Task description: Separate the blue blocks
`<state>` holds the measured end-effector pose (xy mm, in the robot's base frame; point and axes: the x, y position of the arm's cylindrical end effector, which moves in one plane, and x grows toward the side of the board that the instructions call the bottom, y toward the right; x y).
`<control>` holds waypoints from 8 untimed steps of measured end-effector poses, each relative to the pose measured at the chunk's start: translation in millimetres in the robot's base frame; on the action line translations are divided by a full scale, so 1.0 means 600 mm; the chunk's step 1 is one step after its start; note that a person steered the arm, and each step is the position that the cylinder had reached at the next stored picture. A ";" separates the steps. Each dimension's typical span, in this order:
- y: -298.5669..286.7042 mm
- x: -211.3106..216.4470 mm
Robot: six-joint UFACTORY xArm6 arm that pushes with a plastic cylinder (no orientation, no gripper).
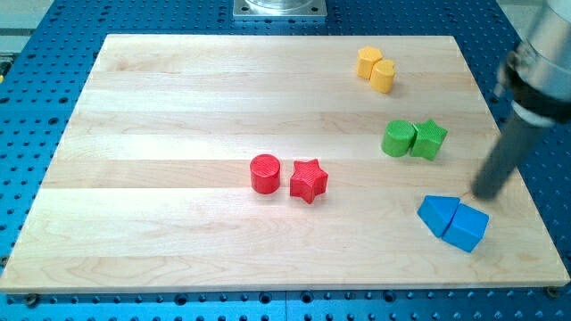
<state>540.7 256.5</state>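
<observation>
Pincer: none fitted, just my tip near the worktop's right edge beside the touching blue triangular block and blue cube, separation not started.

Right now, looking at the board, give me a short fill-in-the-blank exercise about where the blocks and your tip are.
1. The two blue blocks sit ____ each other near the view's bottom right.
2. My tip is just above and to the view's right of the ____ blocks.
3. The red star lies to the view's right of the red ____.
4. The pair nearest the view's top is ____ in colour.

Missing words: touching; blue; cylinder; yellow
</observation>
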 end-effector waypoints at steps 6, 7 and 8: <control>-0.276 0.024; -0.240 0.014; -0.198 -0.026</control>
<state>525.2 137.6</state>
